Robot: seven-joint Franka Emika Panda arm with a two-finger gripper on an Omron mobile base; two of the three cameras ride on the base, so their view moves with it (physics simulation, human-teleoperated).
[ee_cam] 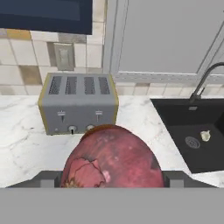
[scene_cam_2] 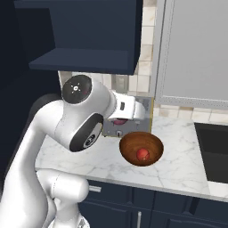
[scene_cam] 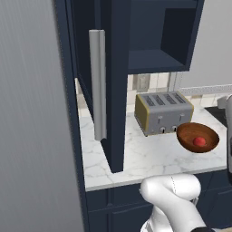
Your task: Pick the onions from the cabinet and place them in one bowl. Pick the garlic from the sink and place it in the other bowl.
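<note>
At the hand: the gripper (ee_cam: 112,186) has its jaws spread wide around the duller pinkish-purple onion (ee_cam: 113,158), which bulges up between them, in the hand view; it holds the onion.
Held onion, right base view: a sliver of pinkish-purple (scene_cam_2: 119,121) shows under the white wrist, above and to the left of the wooden bowl.
Counter: white marble worktop (scene_cam: 149,158) with navy fronts under it.
Wooden bowl: the reddish-brown bowl (scene_cam: 198,137) sits on the counter just in front of the toaster, towards its right end.
Red onion: the bright red onion (scene_cam: 199,142) lies inside that bowl, near its middle; the right base view shows it there too (scene_cam_2: 142,154).
Toaster: a grey four-slot toaster (ee_cam: 78,103) with yellowish sides stands against the tiled wall, behind the held onion.
Sink: the black basin (ee_cam: 192,133) is set into the counter to the right of the toaster, with a curved faucet (ee_cam: 205,78) at its back.
Garlic: a tiny cream bulb (ee_cam: 205,136) lies in the sink, just beside the round steel drain (ee_cam: 191,142).
Cabinet: the navy wall cabinet (scene_cam: 158,31) hangs above the toaster, its door (scene_cam: 115,86) swung open, with the long grey bar handle (scene_cam: 98,84) on it.
</note>
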